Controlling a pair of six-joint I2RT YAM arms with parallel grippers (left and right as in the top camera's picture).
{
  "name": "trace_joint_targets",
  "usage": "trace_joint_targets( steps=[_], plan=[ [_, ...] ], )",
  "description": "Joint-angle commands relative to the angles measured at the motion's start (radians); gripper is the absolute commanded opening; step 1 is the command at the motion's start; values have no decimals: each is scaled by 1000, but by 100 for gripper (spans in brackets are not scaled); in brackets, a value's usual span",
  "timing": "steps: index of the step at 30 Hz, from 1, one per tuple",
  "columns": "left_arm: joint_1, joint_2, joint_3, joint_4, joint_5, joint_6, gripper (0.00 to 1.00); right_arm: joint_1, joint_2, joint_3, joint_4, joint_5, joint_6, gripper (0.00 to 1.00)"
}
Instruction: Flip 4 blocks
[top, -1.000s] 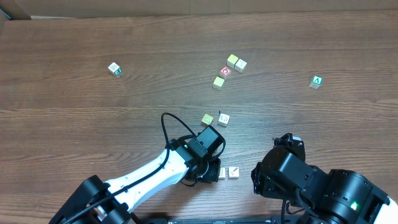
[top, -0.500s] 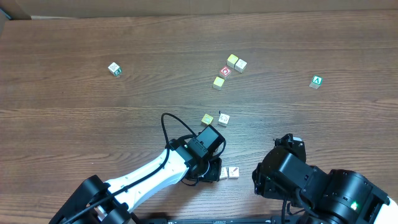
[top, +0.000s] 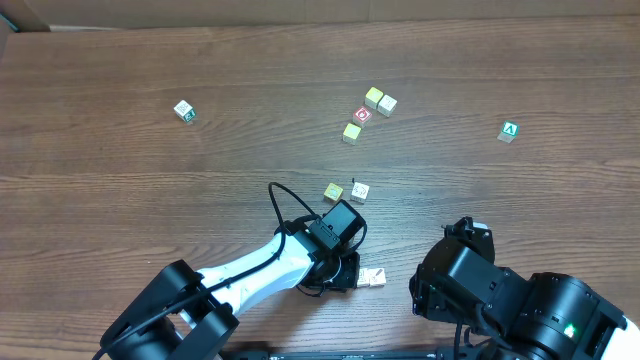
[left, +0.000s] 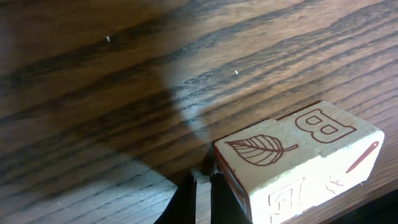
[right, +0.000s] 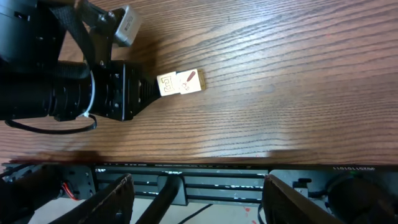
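Left end effector (left: 202, 190) pinched closed, empty, tips at side of two adjoining blocks (left: 297, 155) near front edge of surface (top: 120, 200). Right end effector (right: 196, 190) jaws apart, empty. Yellow-faced block (top: 333, 191) and cream block (top: 359, 191) lie mid-surface.

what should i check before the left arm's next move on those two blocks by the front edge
1. Left gripper shut, holding nothing: ok.
2. Its tips in contact with the leaf block: cannot tell; they are right beside it.
3. Leaf block free to tip on its own: not ok; it sits flush against the B block.
4. Right gripper open and well clear of the pair: ok.
5. Bare table around the pair for a block to roll onto: ok.
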Motion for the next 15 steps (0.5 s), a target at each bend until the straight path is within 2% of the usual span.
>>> trace_joint_targets(
  steps=[1, 15],
  plan=[
    [-6, 29, -2, 8, -6, -7, 4, 4, -8, 13, -2, -5, -2, 67],
    [47, 29, 0, 29, -9, 41, 4, 4, -8, 13, -1, -24, -1, 68]
  ],
)
